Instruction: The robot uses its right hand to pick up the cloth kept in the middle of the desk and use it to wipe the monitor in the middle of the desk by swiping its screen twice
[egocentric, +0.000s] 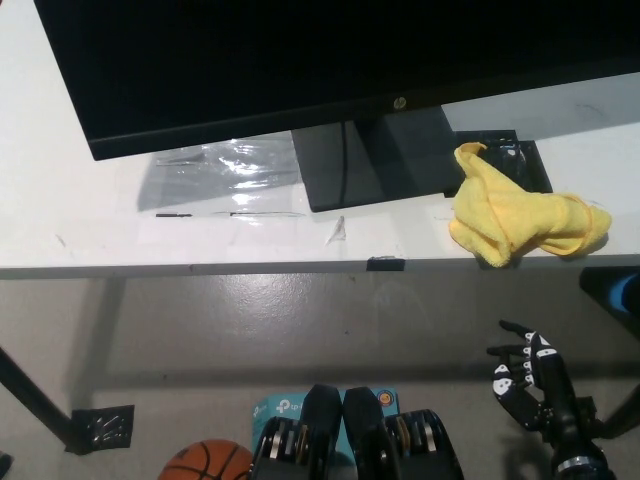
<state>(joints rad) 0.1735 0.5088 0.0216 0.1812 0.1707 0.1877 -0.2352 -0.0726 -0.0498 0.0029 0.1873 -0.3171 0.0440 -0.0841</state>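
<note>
**Nothing grasped yet: cloth on the desk, right hand low and empty**

The yellow cloth (520, 222) lies crumpled on the white desk (90, 235), near its front edge and to the right, just beside the foot of the monitor stand (375, 160). Part of it rests over a small dark object behind it. Nothing touches it.

The black right hand (525, 385) hangs well below the desk edge at the lower right, over the grey floor, with its fingers spread apart and nothing in them. It is well apart from the cloth. The white left hand is not in view.

The monitor (300, 60) fills the far side of the scene, its dark screen tilted toward the camera; no wiping contact is visible on it.

By my reading, the task stands at its very start. Still ahead: raising the right hand to the desk, closing on the cloth, lifting it to the screen, and both swipes.
</note>
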